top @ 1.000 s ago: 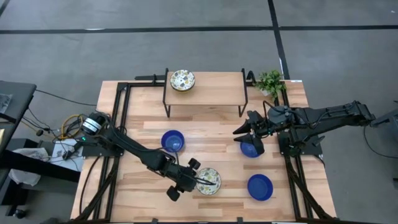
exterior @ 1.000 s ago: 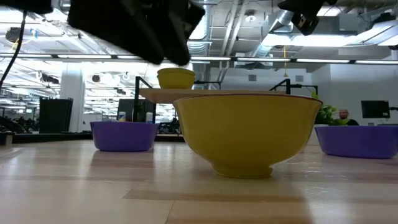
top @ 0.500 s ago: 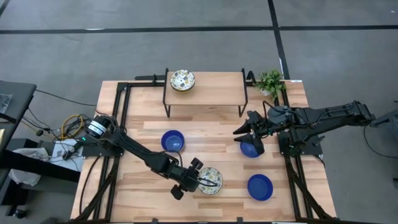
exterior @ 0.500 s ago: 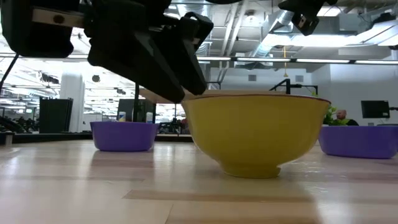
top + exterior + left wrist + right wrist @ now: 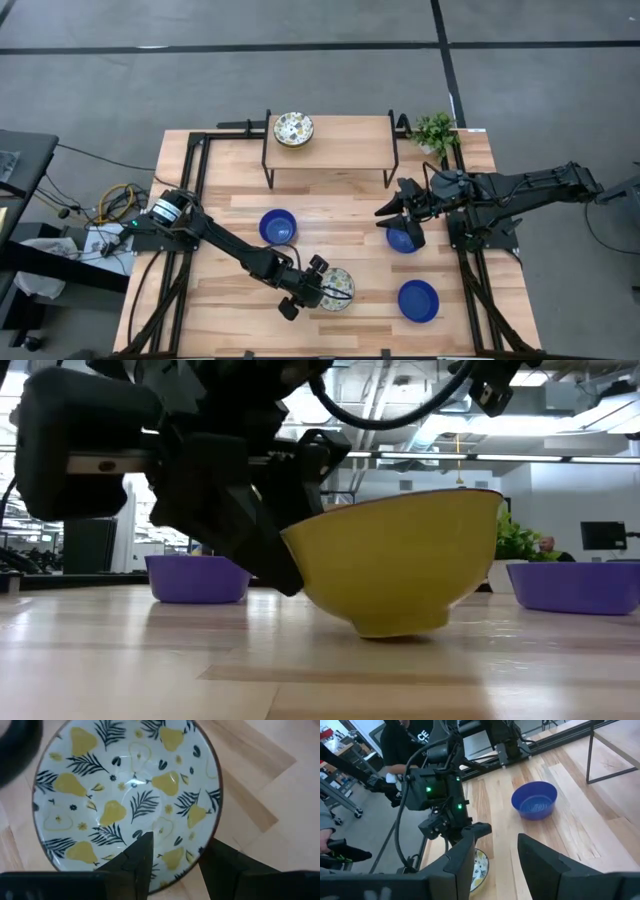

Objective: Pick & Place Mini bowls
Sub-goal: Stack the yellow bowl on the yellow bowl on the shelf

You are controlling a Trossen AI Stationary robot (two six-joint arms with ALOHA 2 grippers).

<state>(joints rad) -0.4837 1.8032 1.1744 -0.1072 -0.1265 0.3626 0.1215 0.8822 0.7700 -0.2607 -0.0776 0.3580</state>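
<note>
A cream bowl with a yellow pear and leaf pattern [image 5: 338, 289] sits near the table's front middle; its outside is yellow in the low view [image 5: 400, 560]. My left gripper [image 5: 316, 288] is part open over its left rim. A second patterned bowl [image 5: 293, 128] stands on the shelf at the back. Three blue bowls rest on the table: left of middle [image 5: 278, 226], right of middle [image 5: 403, 241] and front right [image 5: 417, 300]. My right gripper [image 5: 398, 226] is open and empty above the right-middle blue bowl. My left gripper straddles the patterned bowl's rim [image 5: 186, 870] on the side toward the table's left, one finger [image 5: 142, 855] inside the bowl and one outside. The fingers come slanting down from the left. The bowl is tilted, its left side lower, its foot [image 5: 400, 628] on the table.
A raised wooden shelf on black legs [image 5: 330, 140] stands at the back, with a small green plant [image 5: 434, 130] at its right. Black frame rails [image 5: 195, 200] run along both table sides. People stand beyond the table in the right wrist view [image 5: 405, 745].
My left gripper has gone toward the table's right edge and down, onto the patterned bowl's left rim. The bowl stood level and is now tipped: the left side is lower, the opposite side is raised, and its foot stays on the table.
</note>
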